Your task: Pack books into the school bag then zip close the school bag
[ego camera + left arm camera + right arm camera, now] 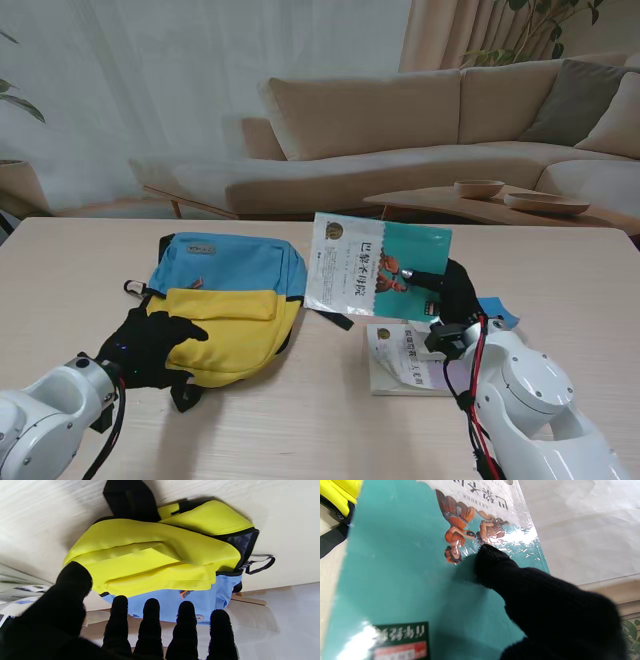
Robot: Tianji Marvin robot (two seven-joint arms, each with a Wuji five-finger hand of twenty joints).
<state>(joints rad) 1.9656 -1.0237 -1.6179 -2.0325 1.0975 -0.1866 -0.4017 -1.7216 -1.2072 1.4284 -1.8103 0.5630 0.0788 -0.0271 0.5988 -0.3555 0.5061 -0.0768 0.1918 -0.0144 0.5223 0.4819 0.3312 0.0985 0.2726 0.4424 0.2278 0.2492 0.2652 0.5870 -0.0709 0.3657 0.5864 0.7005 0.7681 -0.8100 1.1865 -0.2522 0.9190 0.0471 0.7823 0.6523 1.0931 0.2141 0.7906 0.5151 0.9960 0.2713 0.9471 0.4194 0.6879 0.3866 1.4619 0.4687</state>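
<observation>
So far, little of the task looks done. From the stand's view, the bag [225,305] lies flat on the table [60,270] to the left, yellow part nearer to me, blue part farther from me. No book is inside it as far as I can tell. The left hand [150,345] is moving above the table at the bag's near left corner, fingers spread, gripping nothing. The right hand [450,290] holds the teal book [375,268] raised and tilted, just right of the bag. A second book [405,360] lies on the table near the right arm, untouched.

The left wrist view shows the left hand's fingers [152,620] apart, nothing between them. The bag's [160,560] yellow flap lies loose; whether the main opening is unzipped I cannot tell.

The right wrist view shows a thumb [492,562] pressed on the teal book's [395,567] cover, so the grasp looks firm.

Judging from this, both books remain to be packed, then the zipping.
</observation>
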